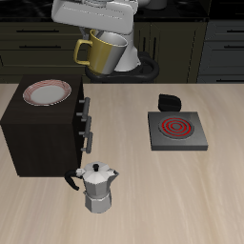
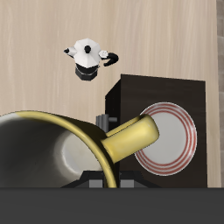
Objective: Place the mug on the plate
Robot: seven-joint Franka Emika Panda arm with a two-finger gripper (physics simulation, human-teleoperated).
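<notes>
I have the mug (image 1: 103, 53) clamped in the gripper (image 1: 99, 36), the jaws closed on its rim, and it hangs tilted high over the back of the table. Going across the exterior view: the plate (image 1: 47, 91) sits on top of the dark cabinet (image 1: 38, 133), the moka pot (image 1: 97, 188) stands near the front edge, and the burner (image 1: 175, 132) lies farthest over. The plate is at about 8 o'clock from the mug and lower. The mug's handle (image 1: 82, 50) points toward the plate side. In the wrist view, the plate (image 2: 171, 138) shows just past the handle (image 2: 131, 137), so I judge 1 short sideways carry, then a descent.
</notes>
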